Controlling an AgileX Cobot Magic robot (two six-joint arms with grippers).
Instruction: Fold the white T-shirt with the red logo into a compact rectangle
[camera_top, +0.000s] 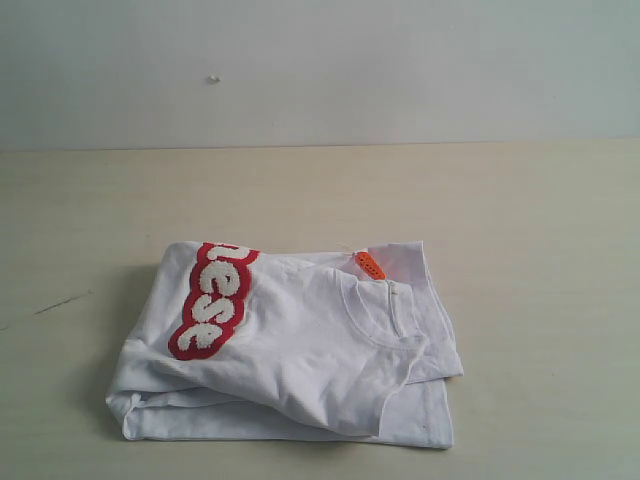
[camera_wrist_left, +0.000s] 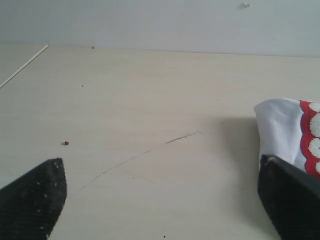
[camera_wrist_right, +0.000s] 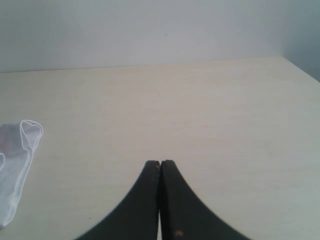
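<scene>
Soft, even light is filling all three views; nothing is glaring. The white T-shirt (camera_top: 300, 340) is throwing a faint, blurry-edged shadow leftward onto the table (camera_top: 520, 200) in the exterior view. Whites are washing out and fine detail is looking hazy. Close to the wrist cameras, the left gripper (camera_wrist_left: 161, 161) and right gripper (camera_wrist_right: 160, 162) are sitting slightly out of focus.

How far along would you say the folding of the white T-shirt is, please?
Mostly done: the white T-shirt lies folded in layers as a rough rectangle on the table, red logo wrapped over one edge. Nothing is in hand: the left gripper is open beside it, the right gripper shut and empty. Left, perhaps: squaring the uneven edges.
</scene>
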